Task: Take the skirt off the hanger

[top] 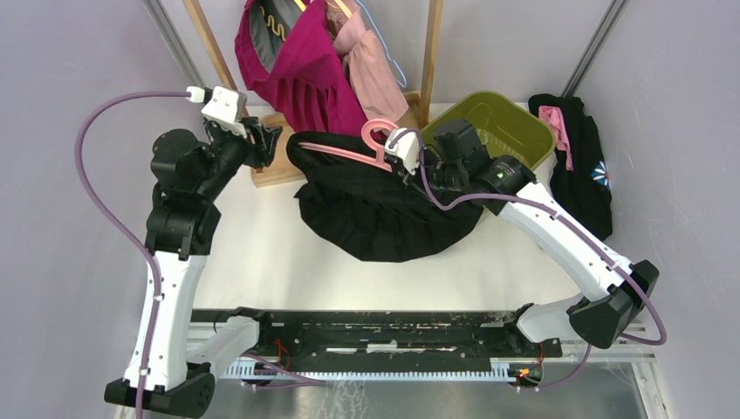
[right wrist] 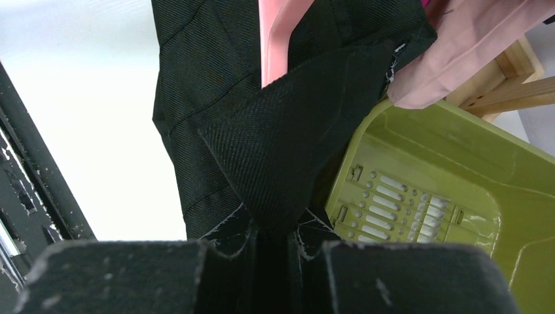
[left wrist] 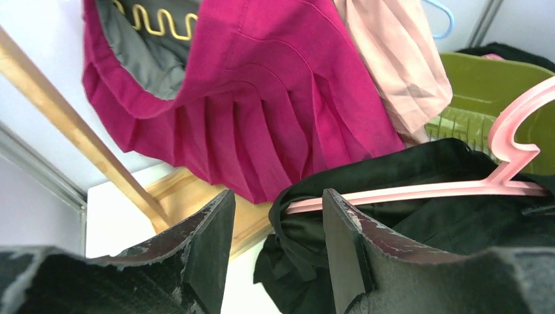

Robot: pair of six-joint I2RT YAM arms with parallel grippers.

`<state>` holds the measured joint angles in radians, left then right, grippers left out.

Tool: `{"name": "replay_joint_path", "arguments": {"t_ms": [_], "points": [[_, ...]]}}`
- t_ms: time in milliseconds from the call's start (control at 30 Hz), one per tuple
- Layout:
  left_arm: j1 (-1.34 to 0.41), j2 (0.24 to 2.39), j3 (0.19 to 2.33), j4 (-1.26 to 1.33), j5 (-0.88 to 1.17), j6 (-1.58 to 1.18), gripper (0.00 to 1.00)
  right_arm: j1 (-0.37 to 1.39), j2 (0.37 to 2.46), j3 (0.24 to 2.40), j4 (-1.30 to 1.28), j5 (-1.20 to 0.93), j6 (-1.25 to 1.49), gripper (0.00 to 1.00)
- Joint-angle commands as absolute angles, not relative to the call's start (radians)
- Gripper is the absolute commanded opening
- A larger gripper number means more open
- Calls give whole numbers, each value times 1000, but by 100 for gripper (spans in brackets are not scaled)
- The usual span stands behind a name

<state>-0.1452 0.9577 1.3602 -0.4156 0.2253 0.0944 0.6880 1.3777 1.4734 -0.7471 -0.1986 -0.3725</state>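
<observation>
A black skirt (top: 384,214) is held up above the white table, still hung on a pink hanger (top: 349,150). My right gripper (top: 417,166) is shut on a fold of the skirt's waistband (right wrist: 288,150) beside the hanger's hook (right wrist: 278,33). My left gripper (top: 269,144) is open and empty, just left of the skirt's left end. In the left wrist view the hanger's arm (left wrist: 406,191) and the skirt's bunched corner (left wrist: 298,242) show between and beyond the fingers (left wrist: 340,242).
A wooden rack (top: 270,166) at the back holds a magenta pleated skirt (top: 305,78) and a pale pink garment (top: 375,74). A green basket (top: 515,122) stands behind my right arm. Dark clothes (top: 580,166) lie at the far right.
</observation>
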Motion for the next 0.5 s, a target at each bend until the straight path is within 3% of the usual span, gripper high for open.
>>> {"name": "replay_joint_path", "arguments": {"t_ms": [0,200,467], "points": [[-141,1005,1359,-423,317,149,59,704,1360,1519,-710,-184,-373,1],[-201,1034,1333,-424,586,255,58,716,1370,1546,-732,-186,-383,1],[-322,1021,1244,-453,751,459,58,731,1383,1563,-727,-197,-388,1]]}}
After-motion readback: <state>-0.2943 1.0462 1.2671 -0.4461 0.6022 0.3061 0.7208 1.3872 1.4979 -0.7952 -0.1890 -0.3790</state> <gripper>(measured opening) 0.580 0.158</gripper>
